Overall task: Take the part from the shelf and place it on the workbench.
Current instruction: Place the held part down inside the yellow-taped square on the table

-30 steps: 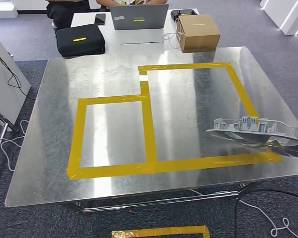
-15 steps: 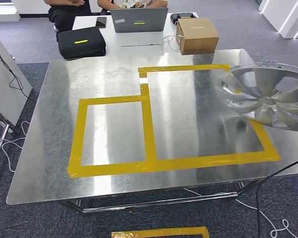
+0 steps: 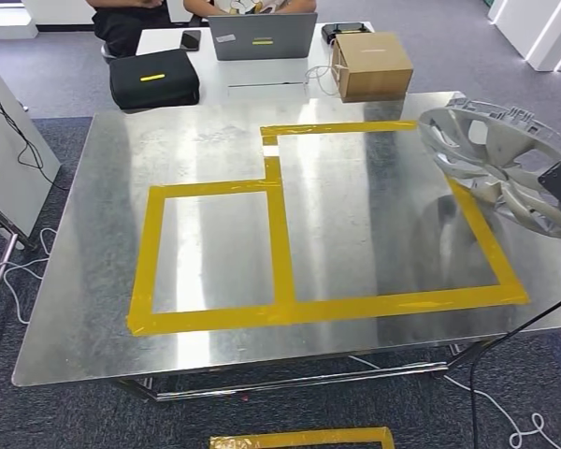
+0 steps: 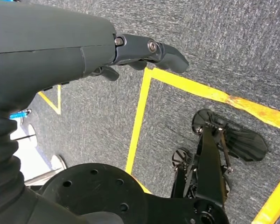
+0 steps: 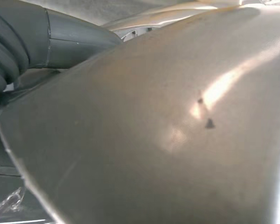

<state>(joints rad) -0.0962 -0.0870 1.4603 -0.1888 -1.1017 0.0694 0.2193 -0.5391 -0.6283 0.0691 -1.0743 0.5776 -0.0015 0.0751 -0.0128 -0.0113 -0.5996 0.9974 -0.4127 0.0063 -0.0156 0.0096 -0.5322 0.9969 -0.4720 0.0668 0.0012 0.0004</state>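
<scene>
Over the desk's (image 3: 193, 140) right edge, the part (image 3: 500, 164), a silver spoked wheel cover, hangs tilted above the larger yellow tape rectangle (image 3: 397, 304), presumably the drop zone. Right hand (image 5: 29, 42) carries it; fingers hidden behind the cover, so their grip cannot be made out. Left hand (image 4: 96, 51) hangs toward the carpet, fingers apart, holding nothing.

Left hand (image 4: 145, 51) seen over grey carpet (image 4: 219, 42), fingers extended, nothing held; yellow tape lines (image 4: 138, 121) laid on carpet below.
</scene>
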